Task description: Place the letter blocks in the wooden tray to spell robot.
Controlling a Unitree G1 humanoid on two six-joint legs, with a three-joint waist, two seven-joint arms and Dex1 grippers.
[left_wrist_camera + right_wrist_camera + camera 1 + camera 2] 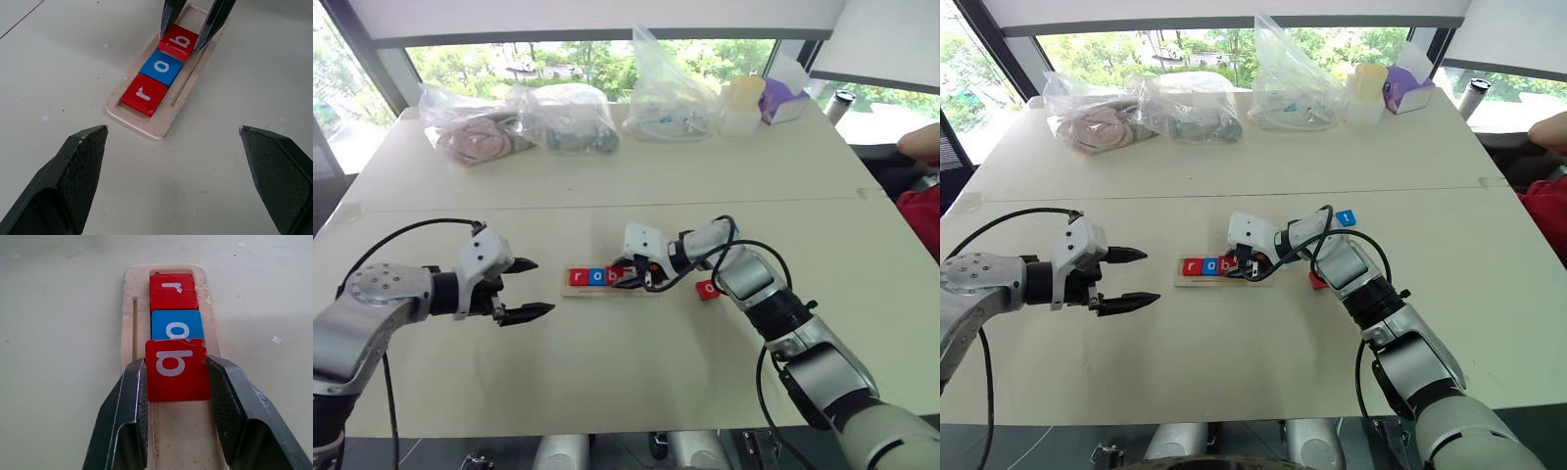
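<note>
- The red square "b" tile (178, 368) is being pinched between the two black fingers of the right gripper (177, 382), one finger pressed against each side edge.
- The "b" tile is being held at the third place of the long pale wooden tray (128, 318); its far edge is seen overlapping the neighbouring tile, so it is judged as not yet lying flat in the recess.
- Just beyond it, the blue square "o" tile (176, 324) and the red square "r" tile (172, 291) are lying side by side in the tray, at the end farthest from the right gripper.
- Two placements are thus judged done and a third is being finished; the tray's remaining stretch under the gripper is being left bare for the last two letters.
- A small red tile (707, 289) is lying on the pale table (607, 372) just beside the right forearm, and a blue square "t" tile (1346, 218) is lying farther back, apart from the tray; these are judged the ones left to place.
- The right arm is being reached across in front of the body, the wrist bent so that the gripper is pointing down along the tray toward the robot's left.
- The left gripper (527, 290) is being held off the table, well clear of the tray's left end, its fingers spread wide around nothing and aimed toward the tray.
</note>
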